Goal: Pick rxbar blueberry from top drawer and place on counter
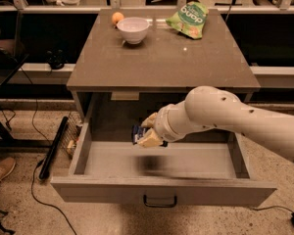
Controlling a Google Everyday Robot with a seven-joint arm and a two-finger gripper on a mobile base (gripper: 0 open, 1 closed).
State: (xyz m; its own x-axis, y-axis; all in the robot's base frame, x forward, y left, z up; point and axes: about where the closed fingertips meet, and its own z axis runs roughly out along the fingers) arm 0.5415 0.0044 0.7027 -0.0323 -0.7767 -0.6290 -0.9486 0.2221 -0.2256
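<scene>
One bowl (133, 29), one orange (117, 17) and one green bag (188, 18) are counted on the one counter (161, 65); one rxbar blueberry (136, 134) is held by the one gripper (146, 130) above the one top drawer (112, 194).

Thick, rounded arm (220, 114) in glossy off-white, dotted with small dark screw holes, a seam ringing the wrist. The end effector (146, 131), above the drawer (112, 190), has stubby cream fingers (148, 140).

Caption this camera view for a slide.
The gripper holds the rxbar over the open drawer; bowl, orange and bag on counter.
</scene>
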